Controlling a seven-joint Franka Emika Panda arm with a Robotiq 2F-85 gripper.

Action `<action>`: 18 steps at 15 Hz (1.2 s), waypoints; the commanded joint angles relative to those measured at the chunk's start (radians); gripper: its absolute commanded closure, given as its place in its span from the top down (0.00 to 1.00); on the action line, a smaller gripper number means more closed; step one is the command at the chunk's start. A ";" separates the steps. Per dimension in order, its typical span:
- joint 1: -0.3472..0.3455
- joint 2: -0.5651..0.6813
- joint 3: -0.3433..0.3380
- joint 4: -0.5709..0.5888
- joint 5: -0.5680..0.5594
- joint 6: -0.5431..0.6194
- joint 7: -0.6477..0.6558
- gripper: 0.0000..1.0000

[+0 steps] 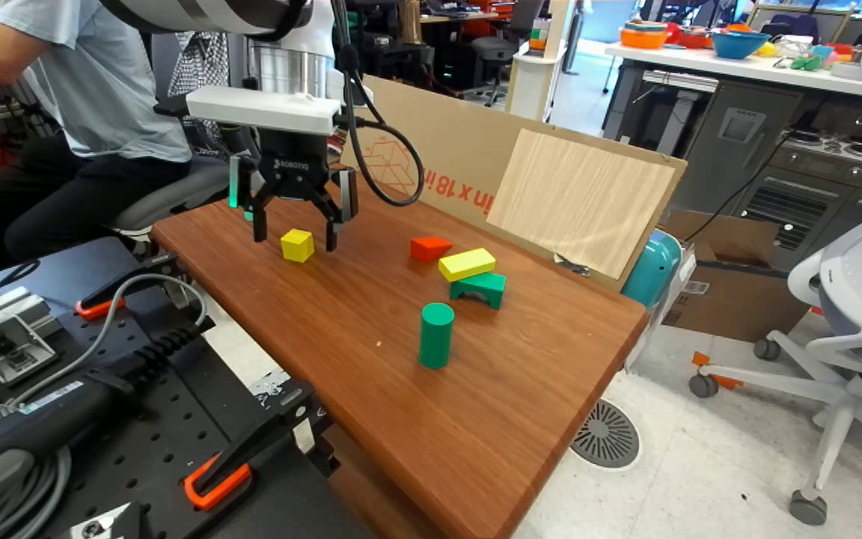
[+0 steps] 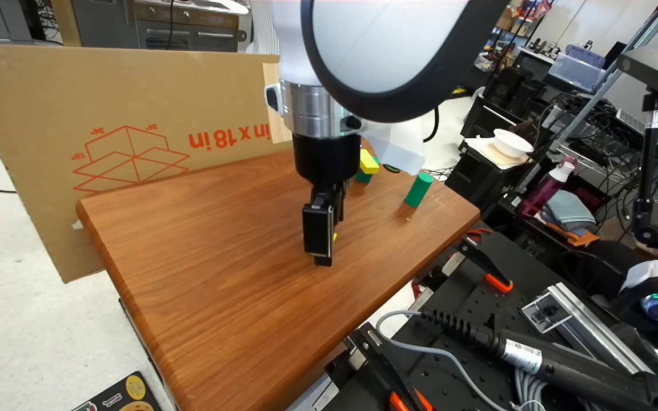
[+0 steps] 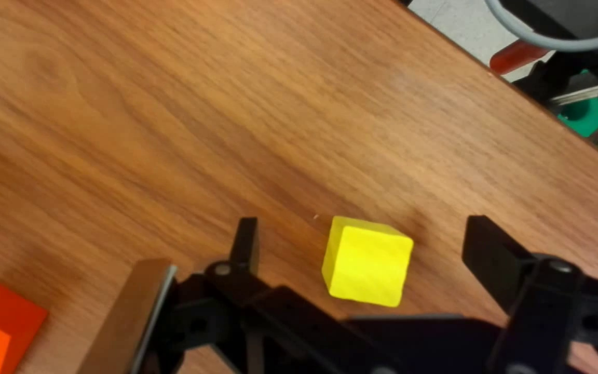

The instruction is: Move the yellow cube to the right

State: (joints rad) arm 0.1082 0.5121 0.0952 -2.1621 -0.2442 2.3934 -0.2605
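Yellow cube (image 3: 368,264), mostly hidden behind gripper (image 2: 325,244) in an exterior view, shows whole in wrist view, untouched between released jaws, spread at nine and three o'clock.

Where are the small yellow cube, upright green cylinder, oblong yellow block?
Small yellow cube (image 3: 370,265): wrist view, top face.
Upright green cylinder (image 1: 435,340): in an exterior view, curved side.
Oblong yellow block (image 1: 466,262): in an exterior view, top face.

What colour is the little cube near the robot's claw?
The little cube is bright yellow; the wrist view shows it best.
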 commanded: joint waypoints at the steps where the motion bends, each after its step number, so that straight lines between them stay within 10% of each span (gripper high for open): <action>1: 0.011 0.053 -0.011 0.053 -0.007 -0.018 0.037 1.00; 3: 0.016 0.069 -0.016 0.071 -0.012 -0.018 0.055 0.97; 4: 0.017 0.075 -0.015 0.079 -0.009 -0.017 0.060 0.74; 14: -0.028 -0.037 0.005 0.013 0.086 0.003 0.085 0.08; 18: -0.064 -0.135 -0.009 -0.069 0.151 0.018 0.097 0.08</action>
State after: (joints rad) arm 0.0769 0.4833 0.0899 -2.1383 -0.1368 2.3930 -0.1806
